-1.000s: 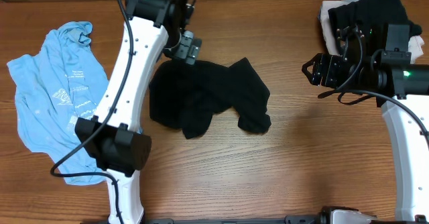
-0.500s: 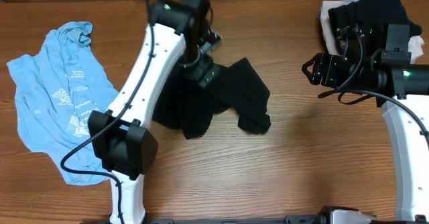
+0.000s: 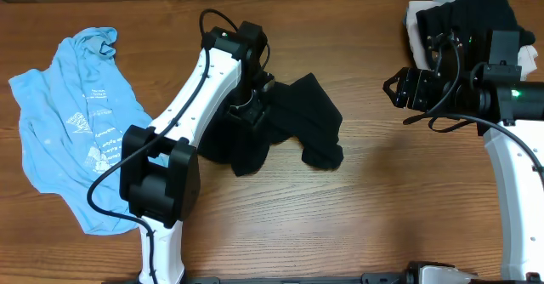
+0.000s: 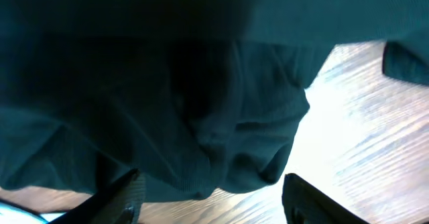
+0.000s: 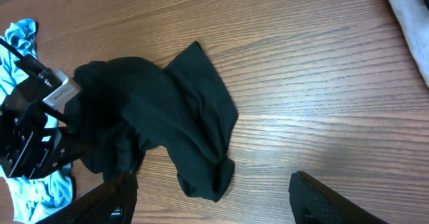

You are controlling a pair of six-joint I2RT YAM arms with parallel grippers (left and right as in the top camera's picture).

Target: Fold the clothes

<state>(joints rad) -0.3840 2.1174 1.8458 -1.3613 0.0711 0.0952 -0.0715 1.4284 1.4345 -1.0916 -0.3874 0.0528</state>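
A wooden table (image 3: 382, 216) of warm brown boards, its grain running left to right, fills almost every view; along its far edge the overhead camera catches only a narrow tan strip of the room beyond. The wood is matt in the overhead view, but beneath the left wrist camera it glares pale and washed out

The black garment (image 3: 306, 118) lies crumpled near the middle of the table, bunched in thick folds, with one lobe reaching toward the right and another hanging toward the near edge. The left gripper (image 4: 213, 178) hangs right over its left part, the white arm slanting across from the near-left; its two fingers (image 4: 127, 190) stand spread apart, with dark cloth and a strip of bare wood between them and nothing clamped. Whether the tips touch the fabric I cannot tell

The light-blue T-shirt (image 3: 68, 122) is spread loosely and wrinkled at the far left, white print upward, its right edge partly under the left arm, apart from the black garment

The right gripper (image 3: 391, 89) hovers over bare wood well to the right of the black garment, jaws parted and empty. Behind it, in the far-right corner, sits a pile of dark and pale cloth (image 3: 463, 16)
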